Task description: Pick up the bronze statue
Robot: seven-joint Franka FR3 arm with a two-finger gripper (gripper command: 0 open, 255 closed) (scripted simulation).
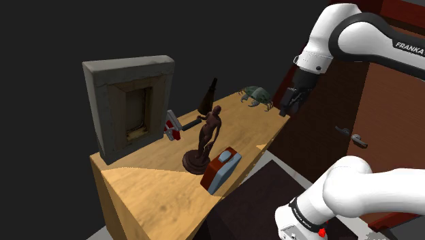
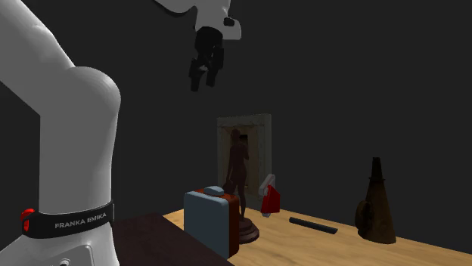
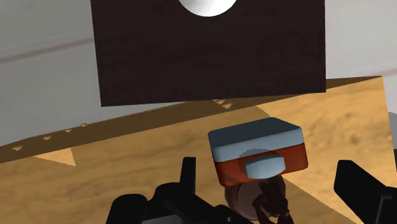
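With the black two-finger end effector open, empty and well above the dark-brown human-figure statue, the whole grasp is left to do.

We log dim renders on dark backdrops: the bench catches warm light in patches cut by hard diagonal shadows, the statue reads near-silhouette in the second exterior view, the white arm brightest.

Statue: being rendered in dark reddish brown.
Box: being shown grey-blue over orange-red.
Tabletop: being shown in tan wood grain.
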